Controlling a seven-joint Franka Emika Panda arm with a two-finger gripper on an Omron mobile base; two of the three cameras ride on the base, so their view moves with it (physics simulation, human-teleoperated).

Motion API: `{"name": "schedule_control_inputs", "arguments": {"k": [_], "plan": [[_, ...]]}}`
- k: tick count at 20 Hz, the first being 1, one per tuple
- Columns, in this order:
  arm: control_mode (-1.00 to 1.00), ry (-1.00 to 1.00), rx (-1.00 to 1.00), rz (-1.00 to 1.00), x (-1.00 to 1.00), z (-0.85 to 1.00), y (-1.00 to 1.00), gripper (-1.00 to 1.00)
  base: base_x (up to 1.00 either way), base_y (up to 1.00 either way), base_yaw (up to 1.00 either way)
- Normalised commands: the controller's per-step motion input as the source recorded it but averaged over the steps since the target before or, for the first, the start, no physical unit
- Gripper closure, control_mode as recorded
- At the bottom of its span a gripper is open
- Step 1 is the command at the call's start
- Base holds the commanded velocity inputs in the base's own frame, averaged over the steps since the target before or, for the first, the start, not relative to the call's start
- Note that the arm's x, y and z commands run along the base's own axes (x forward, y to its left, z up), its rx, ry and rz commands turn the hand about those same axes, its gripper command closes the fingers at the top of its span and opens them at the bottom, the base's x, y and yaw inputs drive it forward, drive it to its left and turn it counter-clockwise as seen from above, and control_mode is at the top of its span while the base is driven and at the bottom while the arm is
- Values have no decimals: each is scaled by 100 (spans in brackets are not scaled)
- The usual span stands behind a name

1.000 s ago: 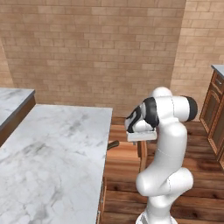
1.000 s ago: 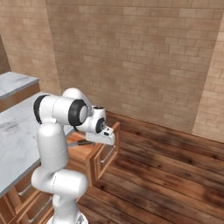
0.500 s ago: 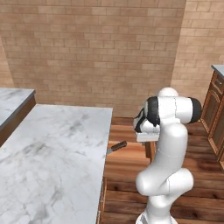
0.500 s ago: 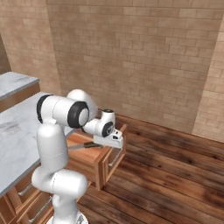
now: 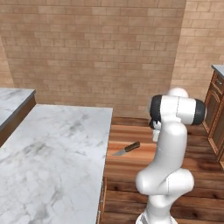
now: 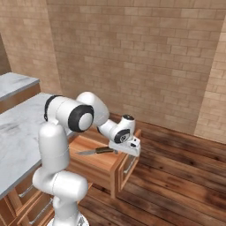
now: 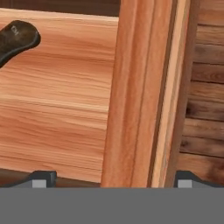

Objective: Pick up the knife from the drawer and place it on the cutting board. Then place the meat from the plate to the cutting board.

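Setting: brick-walled kitchen, marble table point(image 5: 52, 153) beside pulled-out wooden drawer point(image 6: 99, 165).
Knife point(image 5: 126, 148): flat on drawer floor, exposed for pickup.
End effector point(image 7: 109, 179): spread wide, empty, over drawer front, handle point(image 7: 15, 39) nearby.

This is a rendered kitchen. A marble counter point(image 5: 52, 148) runs over wooden cabinets, an open wooden drawer point(image 6: 99, 165) holds a kitchen knife point(image 5: 126, 148), and tan brick walls point(image 5: 100, 52) rise above a dark plank floor point(image 6: 176, 176).

One knife point(image 5: 126, 148), one open drawer point(image 6: 101, 164)
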Motion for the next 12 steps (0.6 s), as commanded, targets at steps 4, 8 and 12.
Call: {"name": "schedule_control_inputs", "arguments": {"k": [4,8,12], "plan": [[-100,0,10,-6,-17,0,-75,-100,0,0,0],[-100,0,6,-5,-12,10,-31,-100,0,0,0],[-100,0,5,-3,-25,48,-11,-100,0,0,0]]}}
